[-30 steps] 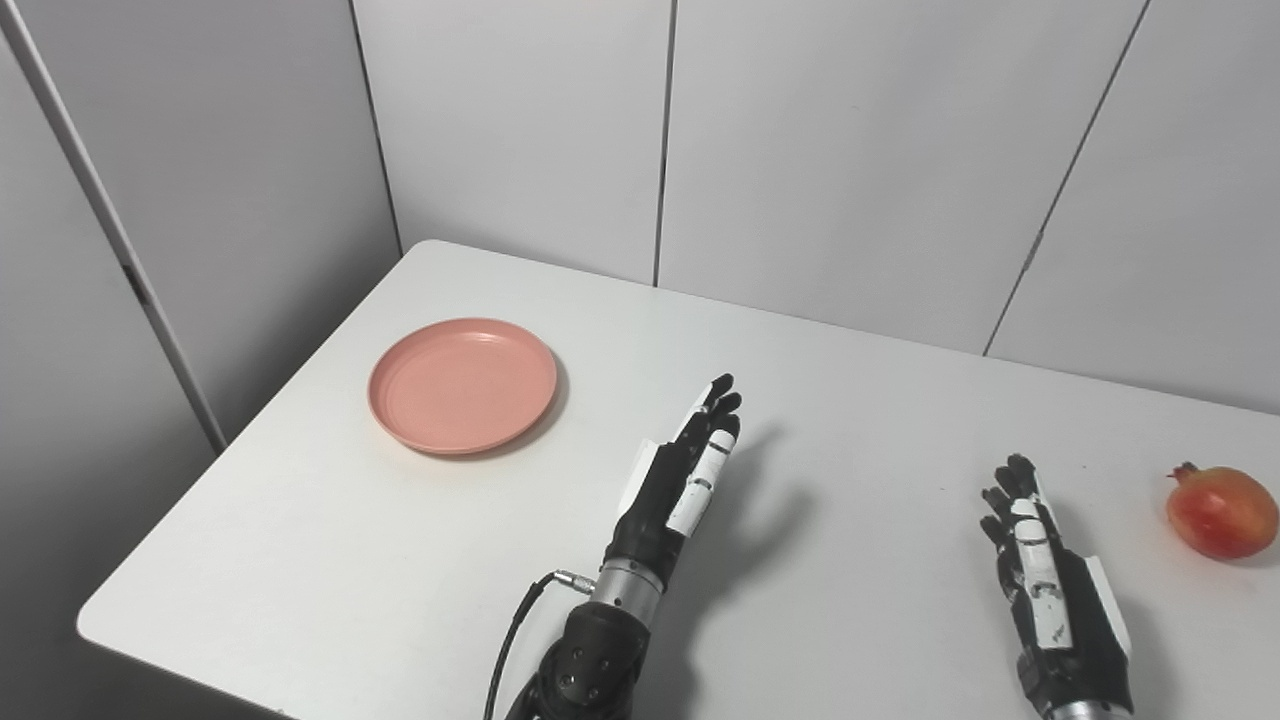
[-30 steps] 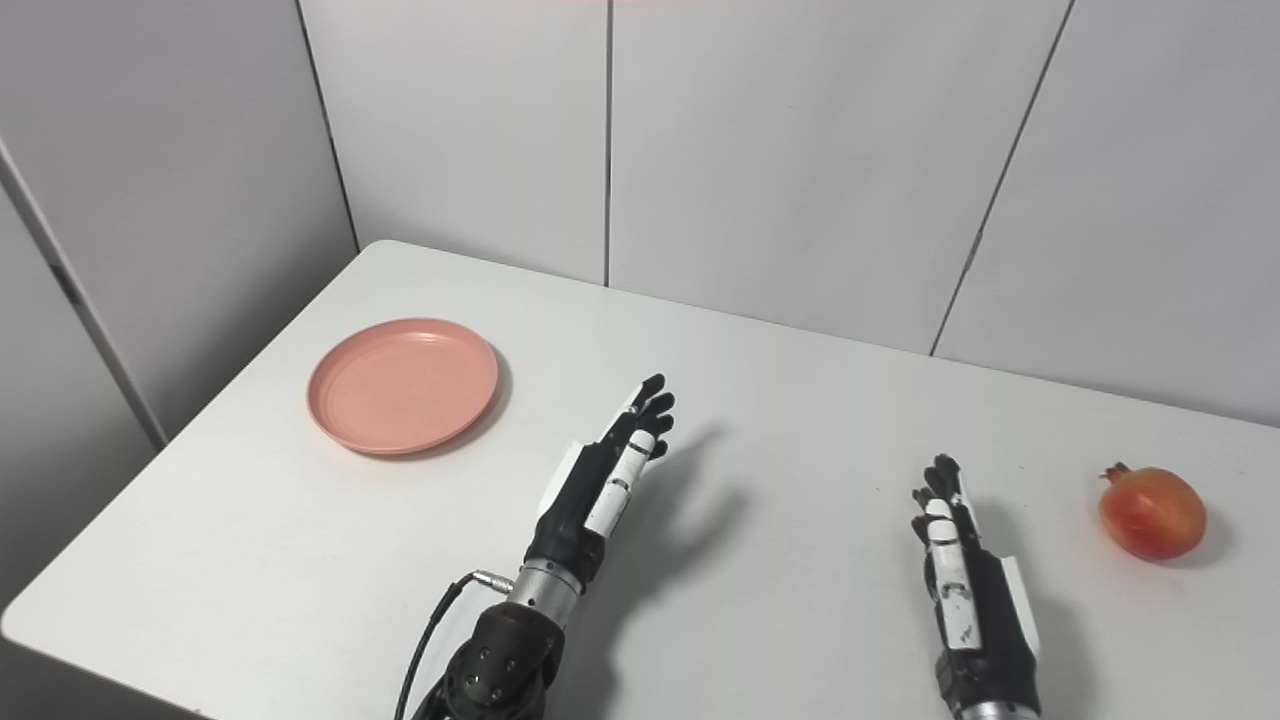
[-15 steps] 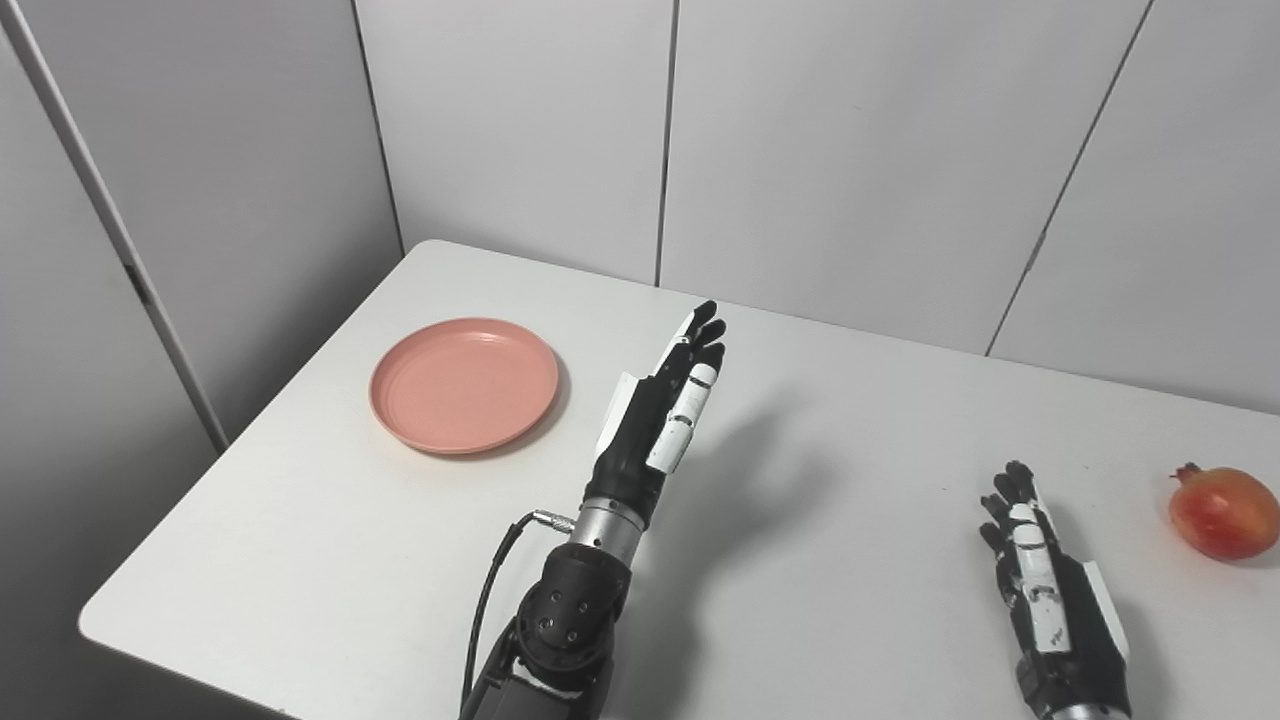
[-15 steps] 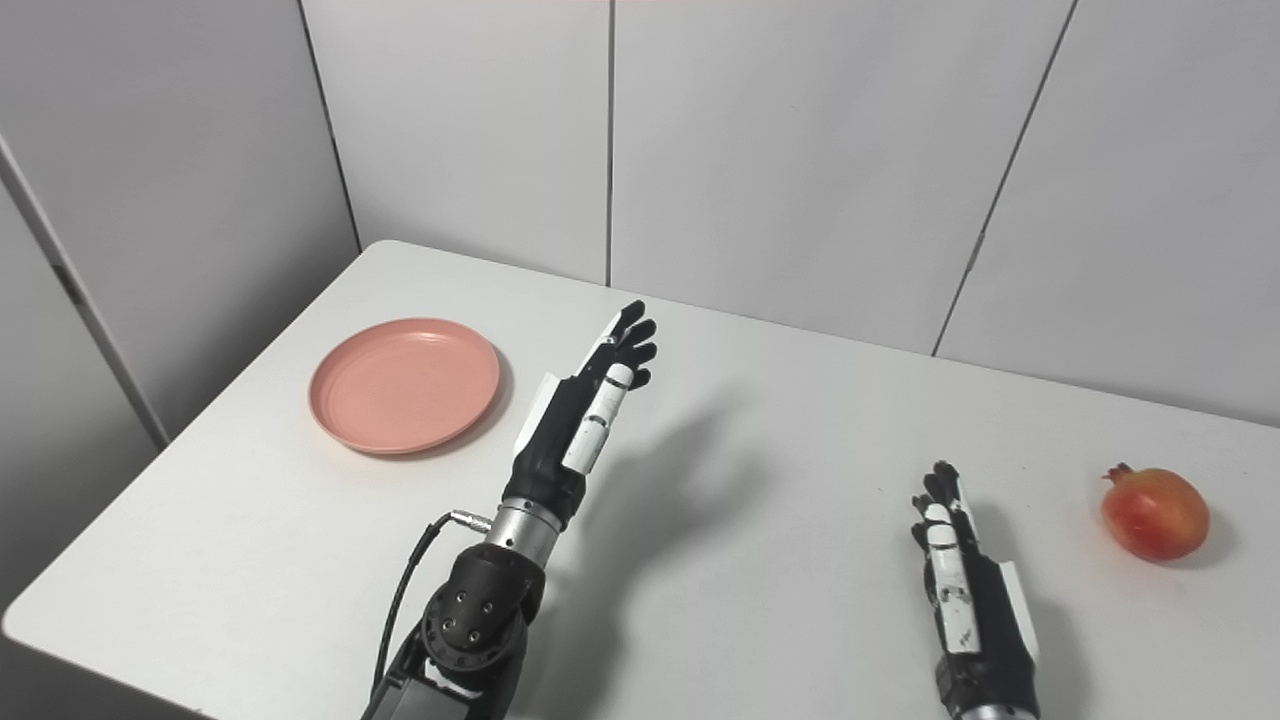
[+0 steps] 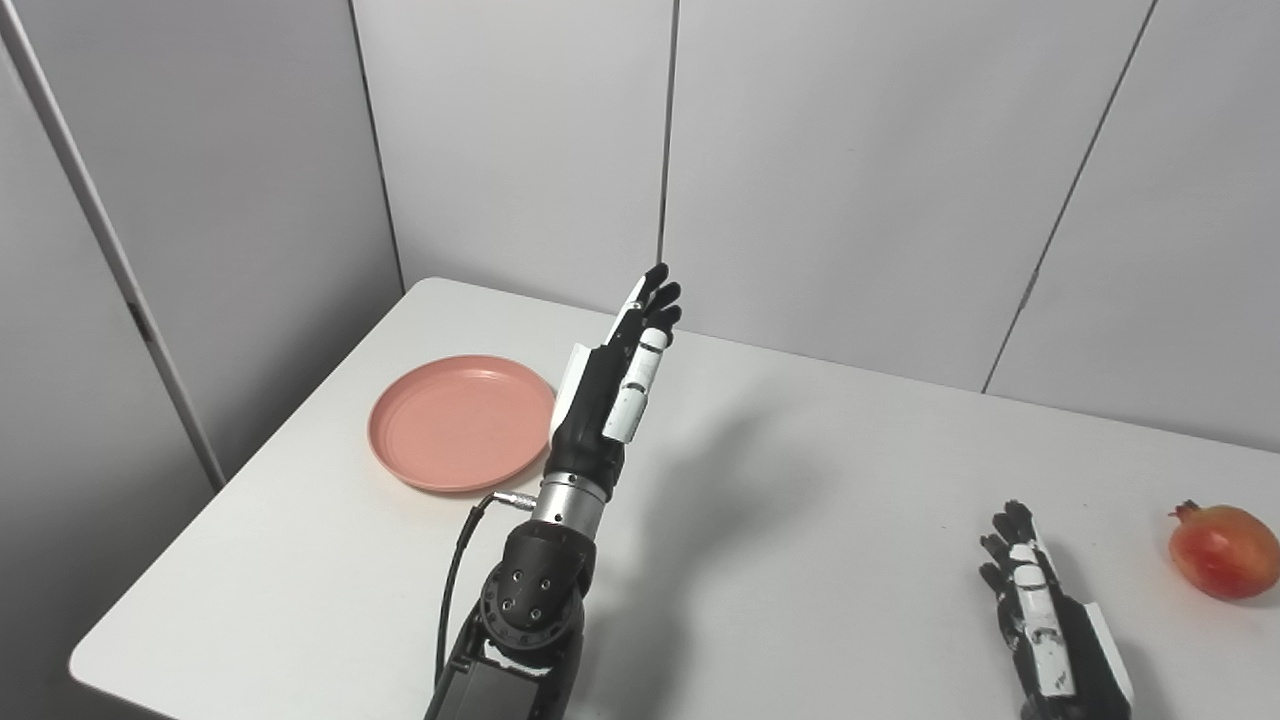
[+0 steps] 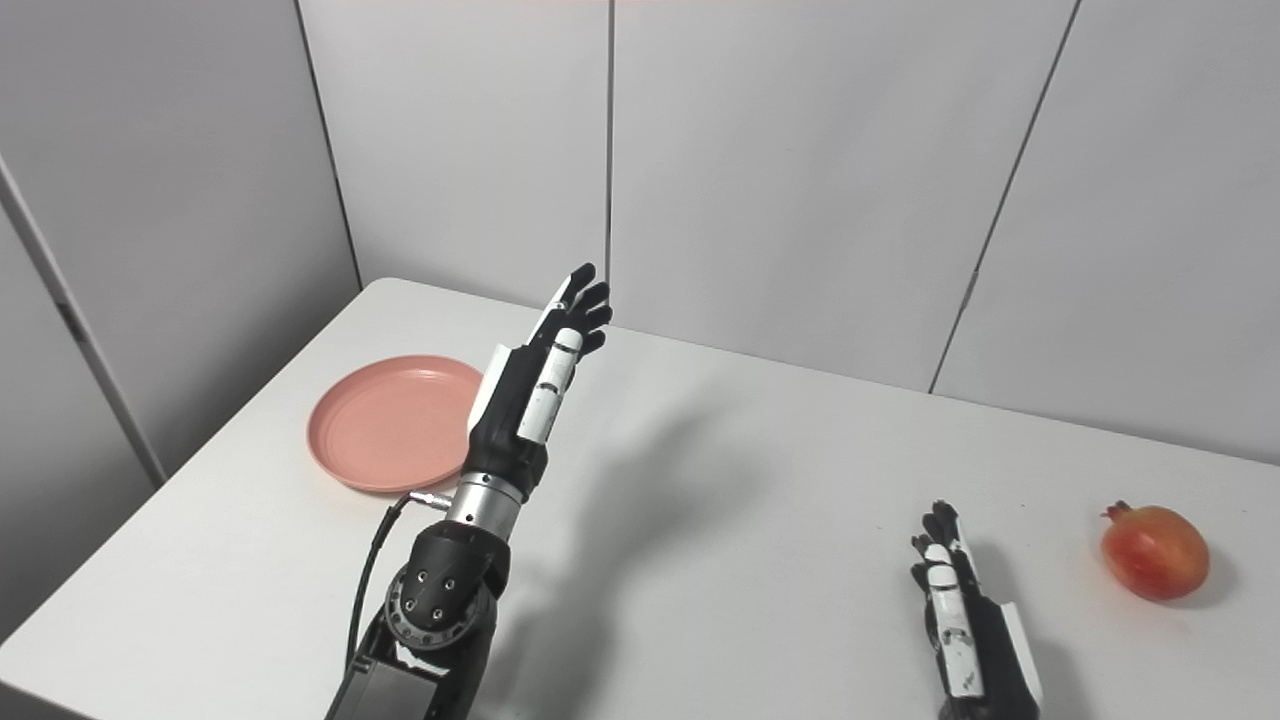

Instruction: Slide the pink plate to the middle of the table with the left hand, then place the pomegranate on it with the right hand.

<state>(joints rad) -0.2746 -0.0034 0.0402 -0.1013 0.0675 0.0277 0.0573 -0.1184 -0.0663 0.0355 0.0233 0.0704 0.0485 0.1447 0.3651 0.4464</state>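
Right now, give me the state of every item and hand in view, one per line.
Pink plate: empty, flat at the table's left.
Pomegranate: resting on the table, far right, untouched.
Left hand: raised, open, holding nothing.
Right hand: low over the table, open, empty.

pink plate [image 5: 455, 425] far left, pomegranate [image 5: 1222, 551] far right

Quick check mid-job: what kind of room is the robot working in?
Probably a lab or test booth: plain grey wall panels enclose a bare white table holding only a pink plate and a pomegranate.
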